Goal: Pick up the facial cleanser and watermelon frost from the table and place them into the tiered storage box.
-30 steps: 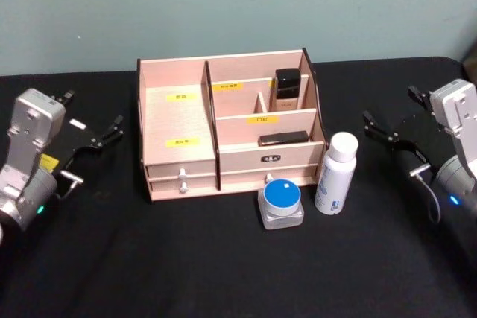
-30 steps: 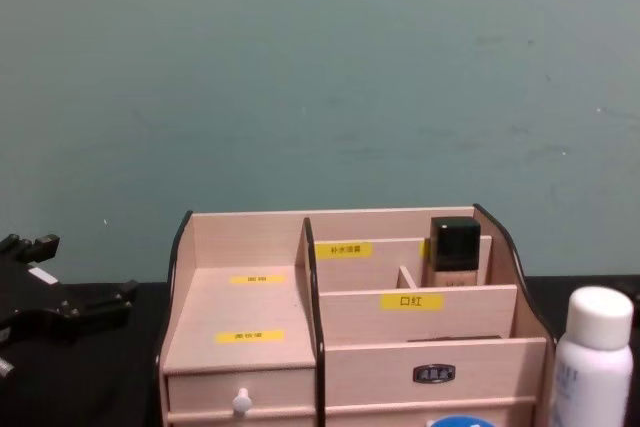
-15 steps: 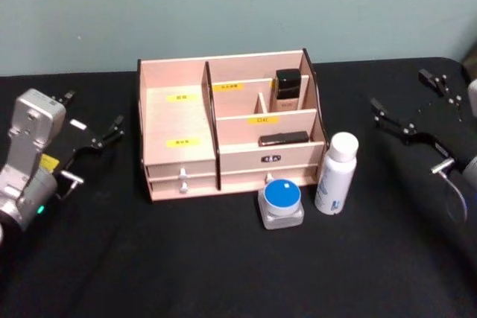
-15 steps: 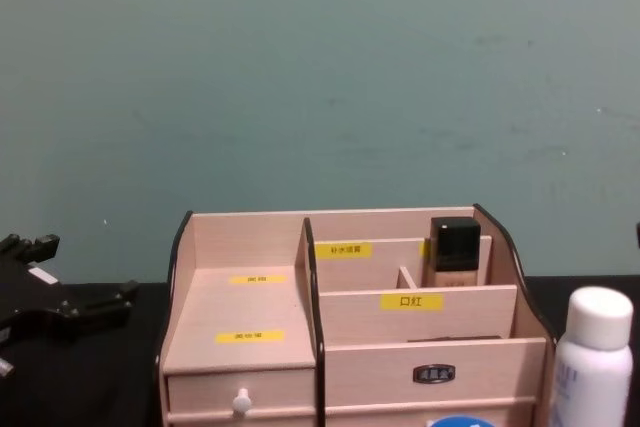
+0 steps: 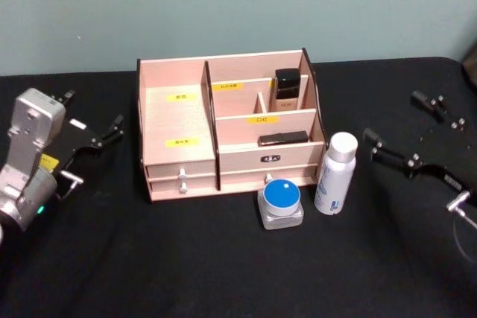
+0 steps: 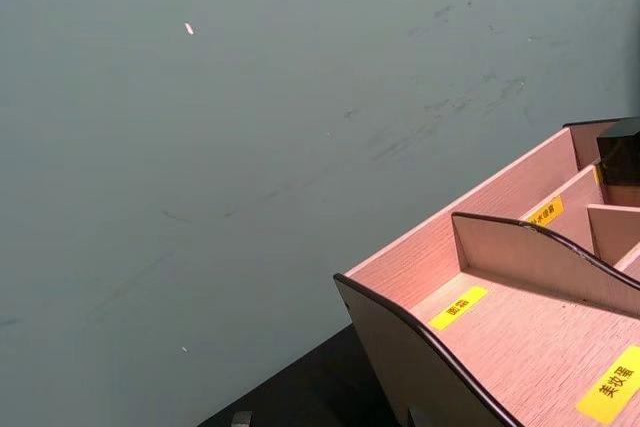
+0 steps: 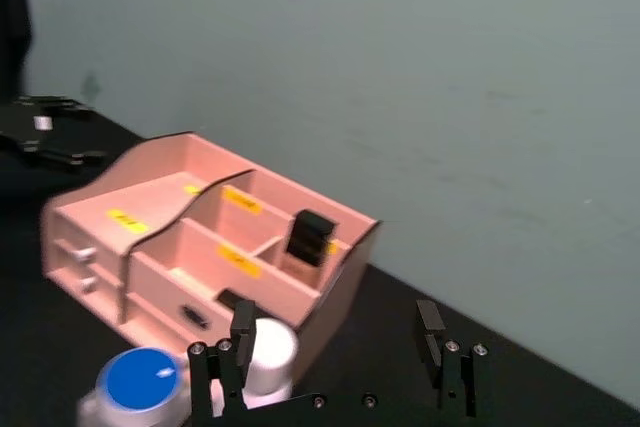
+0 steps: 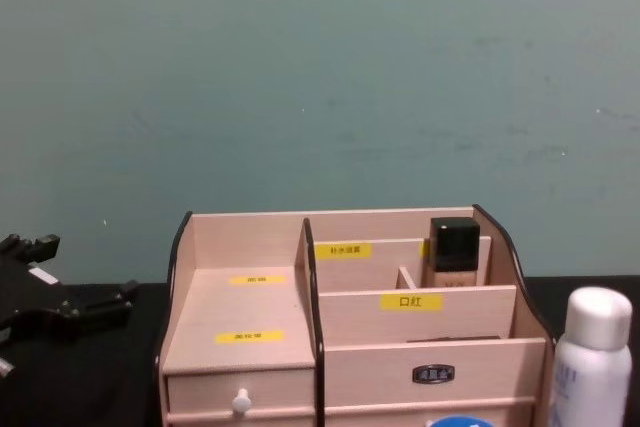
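Observation:
The tiered storage box (image 5: 179, 121) stands mid-table, pale wood with yellow labels. In front of its right half stand a white bottle (image 5: 334, 173) and a clear jar with a blue lid (image 5: 281, 202); I cannot read which is the facial cleanser and which the watermelon frost. My right gripper (image 5: 391, 115) hovers open to the right of the bottle, apart from it, holding nothing. Its wrist view shows the gripper (image 7: 335, 322) spread wide above the bottle (image 7: 268, 352) and jar (image 7: 140, 387). At the far left, my left gripper (image 5: 93, 109) is open and parked beside the box.
A black-capped bottle (image 5: 288, 88) and a flat dark item (image 5: 283, 138) sit in the box's right compartments. The black table (image 5: 223, 266) has free room in front. A teal wall (image 8: 320, 77) rises behind.
The right arm has swung up and toward me; its wrist body has left the head view and the open fingers sit higher. The left arm has not moved.

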`<state>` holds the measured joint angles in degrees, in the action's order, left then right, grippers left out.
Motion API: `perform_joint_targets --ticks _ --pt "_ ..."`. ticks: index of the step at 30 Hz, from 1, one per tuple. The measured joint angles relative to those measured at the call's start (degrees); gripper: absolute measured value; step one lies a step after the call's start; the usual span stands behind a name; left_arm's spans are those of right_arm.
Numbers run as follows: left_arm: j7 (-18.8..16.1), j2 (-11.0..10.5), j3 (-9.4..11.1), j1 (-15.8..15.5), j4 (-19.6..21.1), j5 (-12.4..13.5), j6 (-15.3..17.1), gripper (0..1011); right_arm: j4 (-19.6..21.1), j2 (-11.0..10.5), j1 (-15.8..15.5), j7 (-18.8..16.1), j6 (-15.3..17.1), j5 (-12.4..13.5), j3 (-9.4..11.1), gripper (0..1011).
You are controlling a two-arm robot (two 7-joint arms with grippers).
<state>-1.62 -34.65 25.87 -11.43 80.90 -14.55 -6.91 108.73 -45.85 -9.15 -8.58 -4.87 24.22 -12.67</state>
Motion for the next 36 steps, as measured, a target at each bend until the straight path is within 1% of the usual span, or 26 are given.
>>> perform_joint_targets --ticks 1,4,11,16,23,36 --pt "0.0 0.0 0.0 0.0 0.0 0.0 0.0 1009 0.6 -0.1 -0.8 -0.6 0.2 0.4 0.1 1002" --pt "0.0 0.0 0.0 0.0 0.0 0.0 0.0 1010 1.2 -0.1 -1.8 -1.7 0.8 1.0 0.0 1002" --pt "0.0 0.0 0.0 0.0 0.0 0.0 0.0 1010 -0.1 1.0 -1.8 -3.2 3.4 0.6 -1.5 1003" --pt "0.0 0.0 0.0 0.0 0.0 0.0 0.0 1010 -1.5 1.8 -1.0 -4.6 4.9 0.6 -2.1 1002" --pt "0.0 0.0 0.0 0.0 0.0 0.0 0.0 1010 -4.2 3.6 0.5 -6.4 6.2 -0.3 -3.1 1002" --pt "0.0 0.0 0.0 0.0 0.0 0.0 0.0 1010 -8.8 7.0 3.6 -8.7 6.8 -1.9 -3.6 1003"
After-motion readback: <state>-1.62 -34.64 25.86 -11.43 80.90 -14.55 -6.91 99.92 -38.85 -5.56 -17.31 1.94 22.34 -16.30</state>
